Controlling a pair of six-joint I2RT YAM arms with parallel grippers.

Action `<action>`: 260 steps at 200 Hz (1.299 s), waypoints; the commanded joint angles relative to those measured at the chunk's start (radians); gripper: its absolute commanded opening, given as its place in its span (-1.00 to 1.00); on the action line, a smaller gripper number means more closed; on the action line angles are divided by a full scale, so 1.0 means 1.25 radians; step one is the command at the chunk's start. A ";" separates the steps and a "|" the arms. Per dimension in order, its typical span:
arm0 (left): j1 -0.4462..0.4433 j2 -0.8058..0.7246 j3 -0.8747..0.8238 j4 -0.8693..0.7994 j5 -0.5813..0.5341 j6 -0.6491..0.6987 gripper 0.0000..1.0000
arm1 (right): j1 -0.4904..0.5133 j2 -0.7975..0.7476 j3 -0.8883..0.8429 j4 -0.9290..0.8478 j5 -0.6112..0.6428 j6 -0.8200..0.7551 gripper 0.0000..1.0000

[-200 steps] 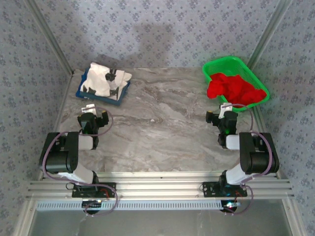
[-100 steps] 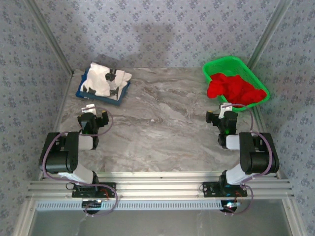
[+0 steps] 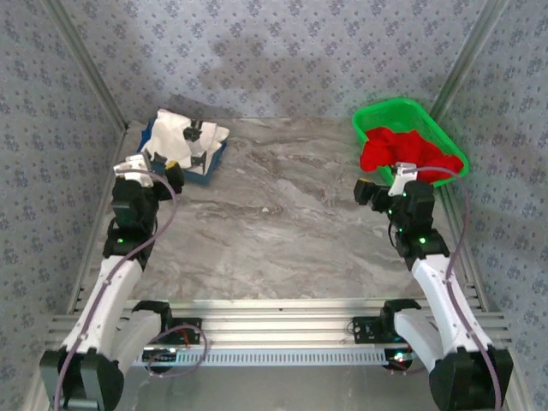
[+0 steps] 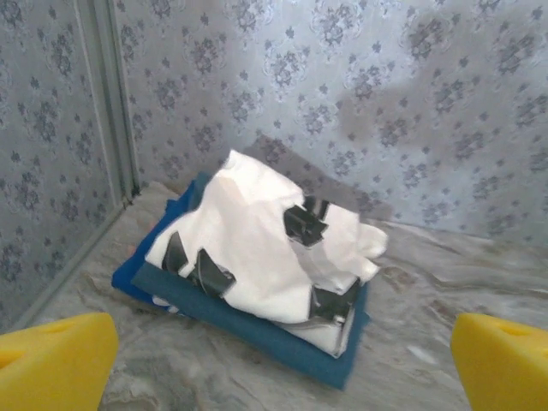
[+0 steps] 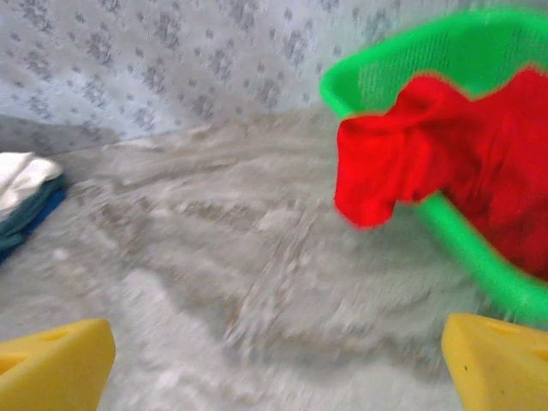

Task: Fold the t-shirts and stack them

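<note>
Two tools are up off the counter (image 3: 274, 231), and both stand with their jaws wide apart, holding nothing. The right tool (image 3: 385, 184) sits just near of the basket (image 5: 385, 64) at the far right. It faces the red shirt (image 5: 462, 163), which lies crumpled inside with one lobe spilling over the basket's near-left rim. The left tool (image 3: 152, 164) is just near of the stack of folded blue and teal shirts in the far left corner. The white shirt (image 4: 257, 235) rests on that stack in a loose bundle.

From where I stand, the job in hand looks like getting the red shirt out onto the open middle of the counter. That hanging lobe is the obvious place to take it. The tool should come in low along the rim and close on cloth alone, keeping the lower jaw off the mesh. Otherwise the light basket will likely come along. Lifting straight up before drawing left should let the rest of the shirt clear the rim without snagging. The left tool could take a second corner once the cloth hangs free, so the shirt lands flat rather than heaped. The right wrist view is blurred, so how many layers are in that lobe I cannot tell.
</note>
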 commanded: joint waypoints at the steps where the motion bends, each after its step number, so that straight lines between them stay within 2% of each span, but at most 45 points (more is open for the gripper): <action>1: -0.004 0.024 0.122 -0.320 0.079 -0.100 0.99 | -0.041 0.018 0.115 -0.268 -0.102 0.120 1.00; 29: -0.011 0.168 0.314 -0.513 0.204 -0.142 0.99 | -0.141 0.216 0.360 -0.406 -0.229 0.150 1.00; 48: -0.043 0.265 0.433 -0.572 0.231 -0.150 0.99 | -0.207 0.395 0.542 -0.478 -0.317 0.185 1.00; 62: -0.081 0.311 0.490 -0.596 0.235 -0.141 0.99 | -0.250 0.503 0.627 -0.465 -0.362 0.230 1.00; 84: -0.139 0.352 0.535 -0.581 0.230 -0.133 0.99 | -0.285 0.651 0.738 -0.440 -0.351 0.285 0.97; 115: -0.174 0.373 0.550 -0.582 0.239 -0.145 0.99 | -0.291 0.839 0.874 -0.439 -0.322 0.295 0.93; 188: -0.185 0.309 0.502 -0.624 0.186 -0.167 0.99 | -0.266 1.092 1.045 -0.365 -0.273 0.370 0.81; 206: -0.184 0.300 0.499 -0.628 0.172 -0.171 0.99 | -0.250 1.143 1.089 -0.375 -0.271 0.376 0.63; 220: -0.182 0.295 0.497 -0.630 0.155 -0.170 0.99 | -0.239 1.161 1.101 -0.365 -0.258 0.385 0.37; 228: -0.180 0.293 0.498 -0.632 0.150 -0.167 0.99 | -0.237 1.165 1.106 -0.363 -0.248 0.394 0.07; 245: -0.175 0.292 0.500 -0.639 0.146 -0.159 0.99 | -0.237 1.161 1.123 -0.364 -0.256 0.412 -0.70; 254: -0.175 0.290 0.499 -0.643 0.143 -0.155 0.99 | -0.237 1.141 1.126 -0.338 -0.254 0.412 -0.95; 260: -0.174 0.287 0.495 -0.643 0.139 -0.154 0.99 | -0.234 1.118 1.120 -0.323 -0.245 0.405 -1.00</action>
